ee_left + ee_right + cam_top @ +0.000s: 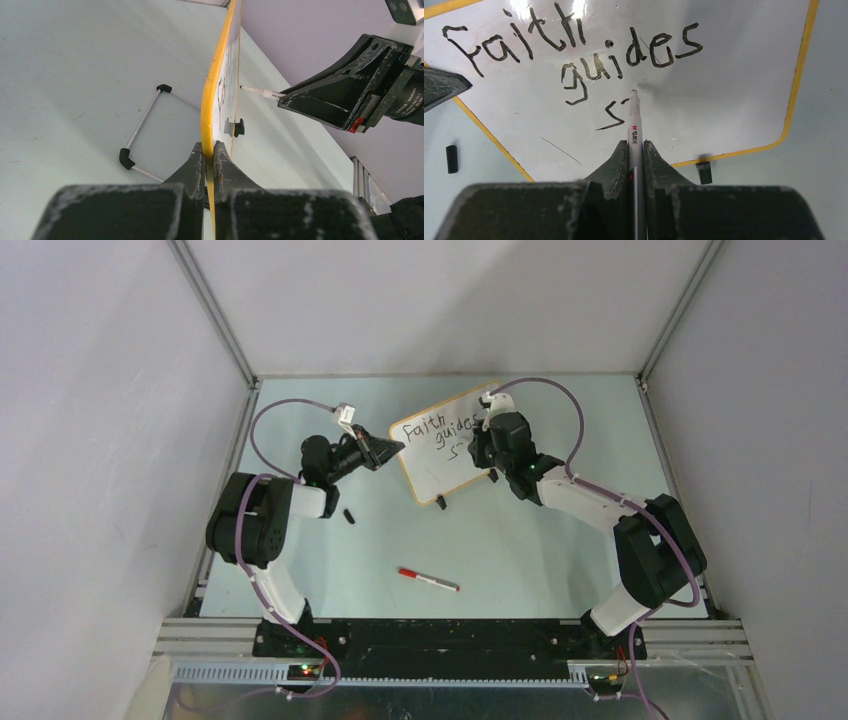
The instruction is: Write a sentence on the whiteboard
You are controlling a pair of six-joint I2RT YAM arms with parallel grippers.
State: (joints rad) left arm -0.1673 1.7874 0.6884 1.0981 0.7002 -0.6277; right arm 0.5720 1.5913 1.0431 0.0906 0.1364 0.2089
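The whiteboard [440,475] stands tilted at the back of the table, its yellow-orange frame [212,90] seen edge-on in the left wrist view. My left gripper [210,150] is shut on the board's left edge. On its face, the sentence [574,55] reads "faith guides s" in black strokes. My right gripper [636,145] is shut on a white marker [634,120]. The marker's tip touches the board just right of the "s". From above, the left gripper [392,450] and right gripper [482,440] flank the board.
A red-capped marker [428,580] lies on the table in front. A small black cap [349,516] lies near the left arm. The board's wire stand [142,125] reaches out behind it. A black clip foot [704,171] sits at its lower edge.
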